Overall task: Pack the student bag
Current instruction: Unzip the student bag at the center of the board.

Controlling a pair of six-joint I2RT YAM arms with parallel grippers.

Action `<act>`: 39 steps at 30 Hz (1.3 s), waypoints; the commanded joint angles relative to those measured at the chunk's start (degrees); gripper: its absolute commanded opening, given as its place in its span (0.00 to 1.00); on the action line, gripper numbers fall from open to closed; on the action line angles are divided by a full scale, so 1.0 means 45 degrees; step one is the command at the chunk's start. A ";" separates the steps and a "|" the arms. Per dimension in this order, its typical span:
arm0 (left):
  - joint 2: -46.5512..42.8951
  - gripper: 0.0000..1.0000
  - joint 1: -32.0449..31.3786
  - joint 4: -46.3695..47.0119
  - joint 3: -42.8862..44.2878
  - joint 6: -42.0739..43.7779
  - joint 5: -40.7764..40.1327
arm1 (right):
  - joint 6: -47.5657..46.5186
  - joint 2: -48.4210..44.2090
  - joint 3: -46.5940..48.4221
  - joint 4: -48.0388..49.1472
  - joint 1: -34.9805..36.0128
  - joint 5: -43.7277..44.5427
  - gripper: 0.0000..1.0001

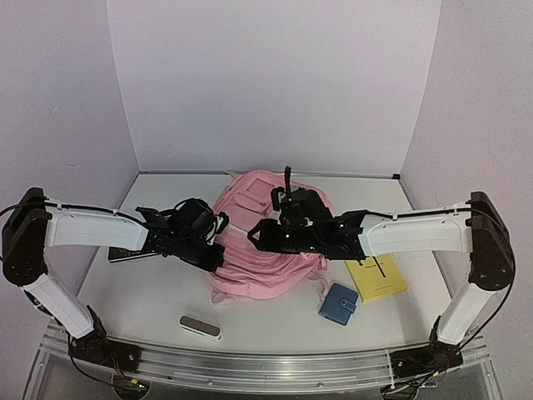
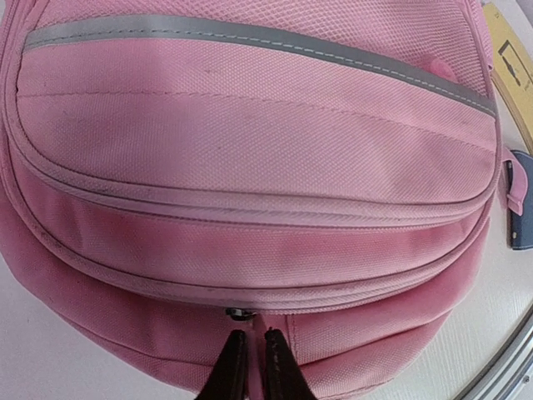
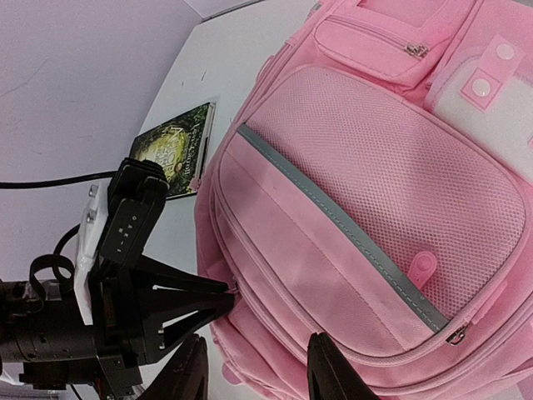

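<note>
Top view: the student bag (image 1: 258, 267) lies flat mid-tabletop (image 1: 275, 325). A yellow booklet (image 1: 376, 277) and a blue wallet (image 1: 337, 303) sit just beside it, on the right of the picture.

Left wrist: the left hand (image 2: 252, 335) is pinched nearly shut, tips right at the zip slider (image 2: 241, 314) on the bag's edge. Can't tell if it's actually got the pull.

Right wrist: the right hand (image 3: 254, 362) hovers over the bag, fingers spread, holding nothing.
</note>
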 commanded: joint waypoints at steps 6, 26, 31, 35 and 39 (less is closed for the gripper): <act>-0.1553 0.00 -0.0020 0.0075 -0.0227 -0.0490 -0.0249 | -0.3700 -0.0040 -0.0025 0.0551 0.1083 0.1419 0.43; -0.3786 0.00 0.0003 0.0682 -0.0424 -0.0559 0.0371 | -0.6598 0.2208 0.0156 0.2913 0.1199 0.2178 0.39; -0.3826 0.00 0.0002 0.0729 -0.0326 -0.0486 0.0366 | -0.6773 0.2644 0.0414 0.2893 0.1240 0.3556 0.36; -0.3876 0.00 -0.0005 0.0638 -0.0195 -0.0371 0.0374 | -0.6823 0.2977 0.0666 0.2850 0.1247 0.4077 0.28; -0.3908 0.00 0.0002 0.0428 -0.0185 -0.0200 0.0122 | -0.6784 0.2898 0.0622 0.2834 0.1243 0.4552 0.08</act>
